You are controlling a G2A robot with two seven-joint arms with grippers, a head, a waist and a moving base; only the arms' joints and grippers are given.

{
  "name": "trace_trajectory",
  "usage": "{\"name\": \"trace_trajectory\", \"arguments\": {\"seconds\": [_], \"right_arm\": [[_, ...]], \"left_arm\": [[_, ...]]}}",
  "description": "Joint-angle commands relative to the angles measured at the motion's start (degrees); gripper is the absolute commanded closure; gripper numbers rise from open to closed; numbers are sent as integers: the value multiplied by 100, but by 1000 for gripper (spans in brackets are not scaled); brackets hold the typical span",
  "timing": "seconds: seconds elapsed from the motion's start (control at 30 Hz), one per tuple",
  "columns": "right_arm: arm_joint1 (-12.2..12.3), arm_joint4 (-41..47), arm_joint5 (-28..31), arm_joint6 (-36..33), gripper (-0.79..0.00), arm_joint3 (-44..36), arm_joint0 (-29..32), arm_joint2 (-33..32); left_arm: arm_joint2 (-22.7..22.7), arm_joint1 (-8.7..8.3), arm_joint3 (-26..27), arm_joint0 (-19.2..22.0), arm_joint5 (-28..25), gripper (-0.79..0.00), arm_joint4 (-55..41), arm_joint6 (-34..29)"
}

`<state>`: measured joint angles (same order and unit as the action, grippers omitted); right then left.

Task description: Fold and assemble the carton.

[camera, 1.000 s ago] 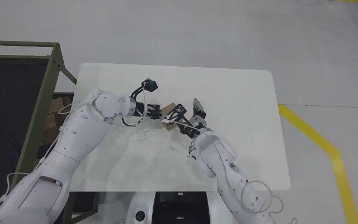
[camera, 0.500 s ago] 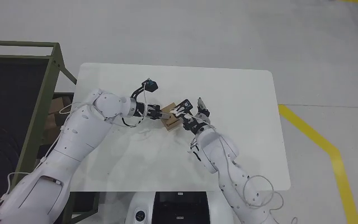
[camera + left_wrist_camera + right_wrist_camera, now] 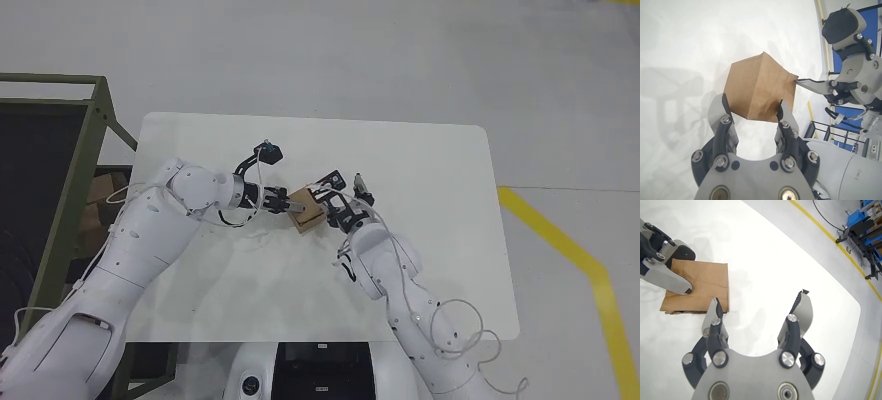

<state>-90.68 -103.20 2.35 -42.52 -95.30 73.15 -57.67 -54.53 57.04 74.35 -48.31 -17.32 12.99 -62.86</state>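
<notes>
White table (image 3: 430, 160) on a grey floor holds the brown carton (image 3: 306, 208) near its middle, where both arms meet. The left gripper (image 3: 752, 100) clamps the carton's near end between its 2 fingers. The right gripper (image 3: 759, 296) stands spread wide just beside it, 1 fingertip (image 3: 716, 303) touching the carton's edge, the other over bare table.
</notes>
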Motion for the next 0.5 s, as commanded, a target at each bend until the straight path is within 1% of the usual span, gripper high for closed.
{"name": "trace_trajectory", "arguments": {"seconds": [0.0, 0.17, 0.2, 0.27, 0.37, 0.47], "right_arm": [[-6, 10, -15, -6, -668, 29, -28, 14], [-11, 21, -17, -23, -690, 60, -49, 22], [-11, 25, 7, -51, -705, 70, -62, 26], [-14, 35, 13, -46, -693, 73, -83, 31], [-9, 120, 65, 233, -699, 7, -5, 60], [4, 58, 146, 320, -699, -10, 55, 90]], "left_arm": [[-1, 1, -1, -3, -7, -489, -5, -1], [-4, 2, -12, -2, -21, -486, -8, -4], [-4, 3, -13, -1, -21, -486, -8, -4], [-3, 4, -15, -1, -23, -486, -7, -3], [-3, 5, -19, 0, -25, -489, -6, -3], [-1, 7, -27, 3, -25, -493, -7, -4]]}}
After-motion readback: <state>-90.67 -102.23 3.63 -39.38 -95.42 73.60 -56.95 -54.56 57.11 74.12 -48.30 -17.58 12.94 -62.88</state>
